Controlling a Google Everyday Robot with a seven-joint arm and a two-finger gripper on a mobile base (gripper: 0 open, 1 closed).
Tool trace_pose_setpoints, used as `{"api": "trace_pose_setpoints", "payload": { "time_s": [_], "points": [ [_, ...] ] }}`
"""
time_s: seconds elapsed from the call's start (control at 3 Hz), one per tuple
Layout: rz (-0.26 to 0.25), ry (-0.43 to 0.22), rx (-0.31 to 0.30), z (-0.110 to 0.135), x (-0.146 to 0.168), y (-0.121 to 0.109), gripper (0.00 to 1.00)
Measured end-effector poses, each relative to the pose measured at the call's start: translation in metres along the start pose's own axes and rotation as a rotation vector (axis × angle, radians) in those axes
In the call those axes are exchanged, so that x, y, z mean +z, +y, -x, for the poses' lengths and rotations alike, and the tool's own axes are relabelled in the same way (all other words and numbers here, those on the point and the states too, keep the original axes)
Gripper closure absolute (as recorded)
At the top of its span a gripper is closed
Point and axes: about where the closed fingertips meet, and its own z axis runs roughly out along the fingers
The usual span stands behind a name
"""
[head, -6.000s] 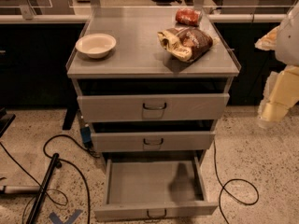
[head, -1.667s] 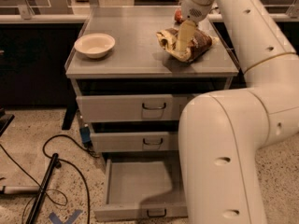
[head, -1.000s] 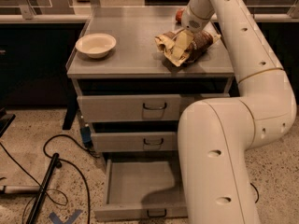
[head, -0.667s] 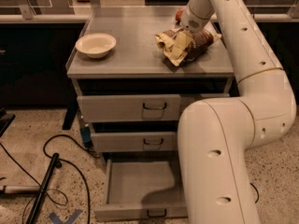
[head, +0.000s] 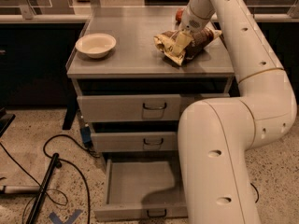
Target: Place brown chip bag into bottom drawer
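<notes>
Up on the grey tabletop (head: pixel 135 55), the brown chip bag (head: pixel 189 48) lies toward the right, well apart from the white bowl (head: pixel 96 45) at the left. The bag is crumpled and glossy. Its left end is pale yellow with wrinkled foil folds, and its right end is dark brown and tapers to a pinched, lighter seam that points at the tabletop's right edge. It reads clearly wider than the bowl.

The gripper (head: pixel 180 35) is down on the bag's upper middle, touching it where the yellow meets the brown. Whether it has closed on the foil cannot be told. Just behind the wrist, a bit of a red snack bag (head: pixel 179 15) shows.

The white arm (head: pixel 243 78) sweeps from the bag down the cabinet's right side, and its thick lower link stands in front of the drawers. The bottom drawer (head: pixel 135 185) is pulled out far, a wide shallow grey tray with a low front panel and a small dark loop handle; its right part is hidden by the arm. The top drawer (head: pixel 128 107) and middle drawer (head: pixel 135 141) stand only slightly out.
</notes>
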Motion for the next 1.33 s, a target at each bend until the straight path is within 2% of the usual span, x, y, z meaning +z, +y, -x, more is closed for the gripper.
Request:
{"api": "trace_pose_setpoints", "payload": {
  "time_s": [0.33, 0.67, 1.33],
  "points": [
    [0.000, 0.000, 0.000, 0.0000, 0.0000, 0.0000, 0.88],
    [0.000, 0.000, 0.000, 0.0000, 0.0000, 0.0000, 1.00],
    [0.007, -0.006, -0.007, 0.0035, -0.0053, 0.0038, 1.00]
  ]
}}
